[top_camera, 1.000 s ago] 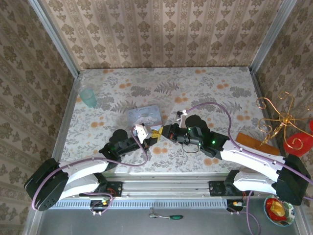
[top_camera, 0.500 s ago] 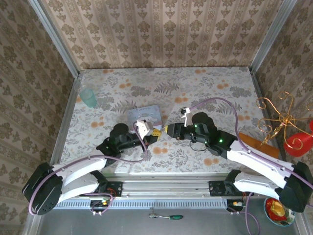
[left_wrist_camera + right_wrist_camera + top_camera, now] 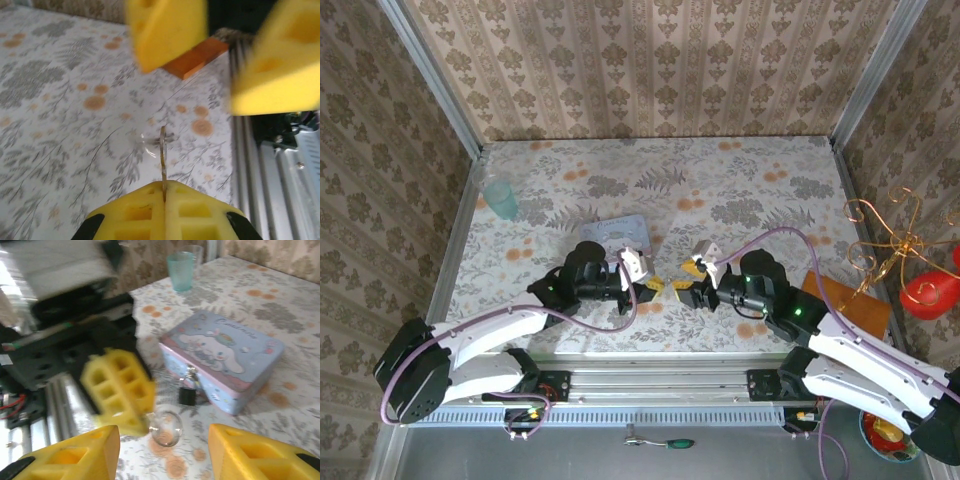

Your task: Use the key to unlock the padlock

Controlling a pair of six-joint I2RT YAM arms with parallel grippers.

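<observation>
The unlocking is looking barely begun. The left gripper [image 3: 163, 186] is pinching the key [image 3: 162, 155] edge-on between its pressed-together fingers, the thin metal sticking straight out past the tips with a clear ring [image 3: 150, 142] at its far end. The small dark padlock [image 3: 187, 394] is hanging by its shackle at the front of the pale blue cartoon tin [image 3: 235, 360], ahead of the right gripper [image 3: 162, 452], with no key in it. The right gripper is holding nothing, its jaws standing wide apart, facing the left jaws without touching. Both arms are reaching inward well above the table, wrists angling toward each other. Bringing the key to the keyhole, inserting and turning are remaining, I judge
</observation>
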